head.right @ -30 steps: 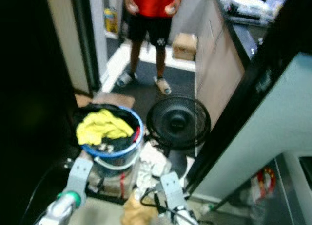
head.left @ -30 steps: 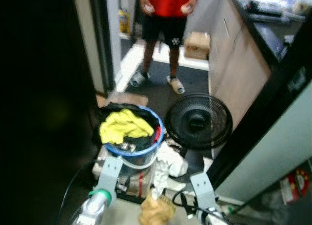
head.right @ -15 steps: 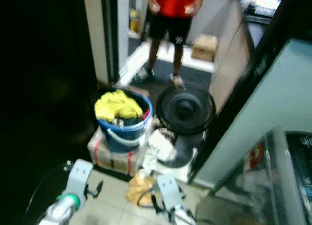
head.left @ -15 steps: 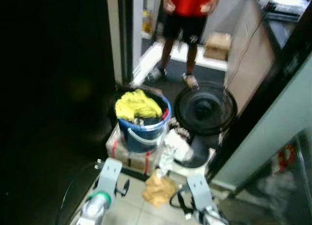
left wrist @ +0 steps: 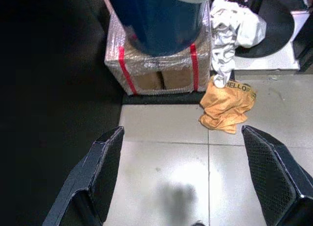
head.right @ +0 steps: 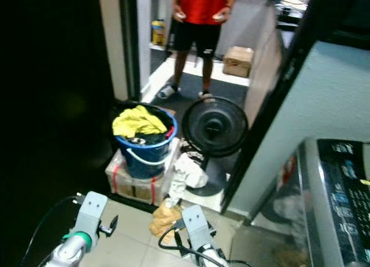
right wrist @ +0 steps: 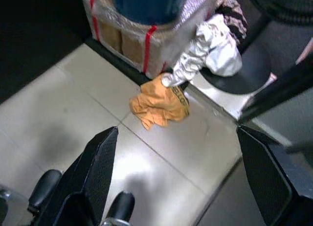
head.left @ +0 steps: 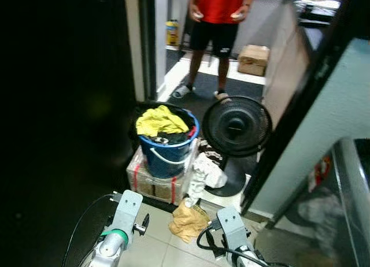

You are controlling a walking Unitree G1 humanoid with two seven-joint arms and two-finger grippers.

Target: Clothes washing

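A blue bucket [head.left: 167,154] heaped with a yellow garment [head.left: 159,119] and dark clothes stands on a plastic-wrapped box with red tape [head.left: 153,185]. A white cloth [head.left: 205,173] hangs beside the box, and an orange cloth [head.left: 188,222] lies crumpled on the floor tiles below it. My left gripper [left wrist: 190,187] is open above the bare tiles, short of the box [left wrist: 156,72]. My right gripper [right wrist: 181,182] is also open, with the orange cloth [right wrist: 159,106] on the floor ahead of it. Both silver arms [head.left: 122,215] hang low in front of me.
A black floor fan [head.left: 236,127] stands right of the bucket. A person in a red shirt [head.left: 218,13] stands in the corridor beyond. A washing machine's top [head.right: 341,186] is at my right, in front of a pale wall panel [head.left: 324,122]. Darkness lies to the left.
The whole picture has shifted: the camera has drawn back and turned left, so the bucket looks smaller and farther and the washing machine's top has come into view.
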